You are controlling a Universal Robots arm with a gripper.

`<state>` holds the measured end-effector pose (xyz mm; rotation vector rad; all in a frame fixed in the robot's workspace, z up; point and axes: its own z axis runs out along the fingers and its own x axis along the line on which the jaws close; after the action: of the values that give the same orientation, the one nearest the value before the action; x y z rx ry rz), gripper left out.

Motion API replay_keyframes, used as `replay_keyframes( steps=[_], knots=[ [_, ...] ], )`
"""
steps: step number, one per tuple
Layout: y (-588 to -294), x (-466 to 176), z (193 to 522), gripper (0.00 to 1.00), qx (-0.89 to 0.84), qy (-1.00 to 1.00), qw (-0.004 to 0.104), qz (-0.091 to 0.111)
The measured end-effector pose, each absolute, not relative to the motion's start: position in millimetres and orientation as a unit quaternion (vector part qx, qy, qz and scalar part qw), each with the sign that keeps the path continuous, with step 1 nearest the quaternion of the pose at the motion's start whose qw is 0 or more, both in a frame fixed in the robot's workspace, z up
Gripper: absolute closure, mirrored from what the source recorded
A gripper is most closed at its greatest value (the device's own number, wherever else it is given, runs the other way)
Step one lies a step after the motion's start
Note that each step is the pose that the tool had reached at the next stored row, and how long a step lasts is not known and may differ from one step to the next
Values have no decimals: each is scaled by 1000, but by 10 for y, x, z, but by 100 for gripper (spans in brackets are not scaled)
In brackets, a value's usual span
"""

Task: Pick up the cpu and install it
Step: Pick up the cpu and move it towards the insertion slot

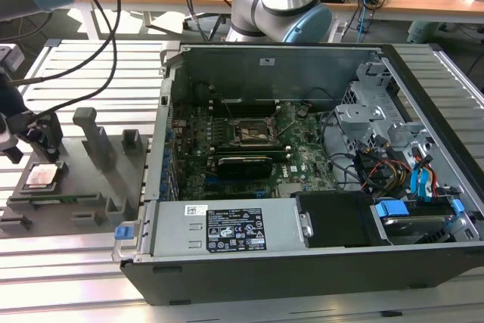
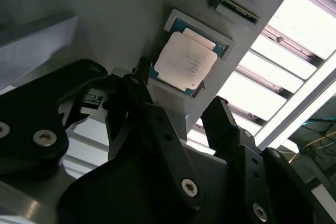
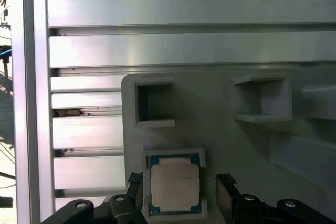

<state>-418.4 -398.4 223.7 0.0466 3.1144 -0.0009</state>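
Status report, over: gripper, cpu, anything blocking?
Gripper open, straddling the cpu, not gripping. The cpu lies flat in its grey fixture recess, not installed. Nothing seen blocking.

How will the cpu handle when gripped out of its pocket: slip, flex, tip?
Probably rigid: the cpu is a flat plate with a metal lid. Likely slippery, as the lid looks smooth and its edges thin. Lying flat in a recess of the grey fixture, it should not roll or tip.
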Motion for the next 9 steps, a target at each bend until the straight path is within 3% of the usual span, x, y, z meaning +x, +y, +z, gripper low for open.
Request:
replay_keyframes(
  steps=[9],
  knots=[
    [-3985, -4184, 2168, 34, 15, 1000, 13, 0]
  ],
)
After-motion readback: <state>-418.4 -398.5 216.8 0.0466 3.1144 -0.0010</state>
